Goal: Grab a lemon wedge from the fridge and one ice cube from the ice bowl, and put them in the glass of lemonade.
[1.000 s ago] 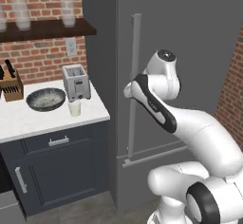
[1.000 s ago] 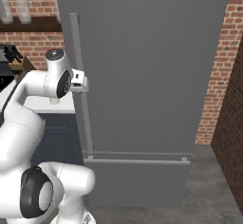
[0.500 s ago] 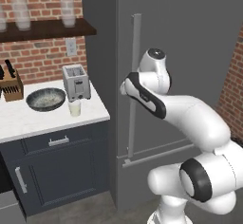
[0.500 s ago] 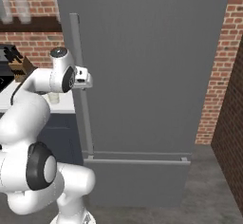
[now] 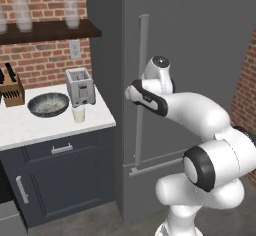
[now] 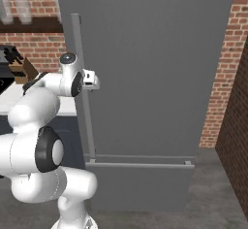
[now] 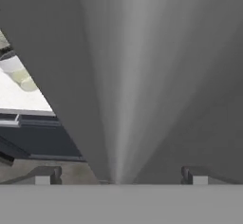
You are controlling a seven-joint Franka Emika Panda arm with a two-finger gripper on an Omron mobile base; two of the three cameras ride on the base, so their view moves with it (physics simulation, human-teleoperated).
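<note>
Straddling fridge [image 6: 145, 77] handle [image 6: 82, 87], fingers [image 7: 45, 174] spread.

Fridge [image 5: 200, 45]: tall, plain grey, door shut, w/ long thin vertical handle [image 5: 141, 90] near its left edge; lower drawer seam below the handle. Ice bowl [image 5: 48, 104]: wide, shallow, dark grey, whitish speckled inside, upright on white table [image 5: 30, 127], just left of toaster. Glass of lemonade [image 5: 78, 113]: small short clear tumbler, pale yellowish-white drink, upright on table just right of bowl, in front of toaster, near table's fridge-side end.
</note>
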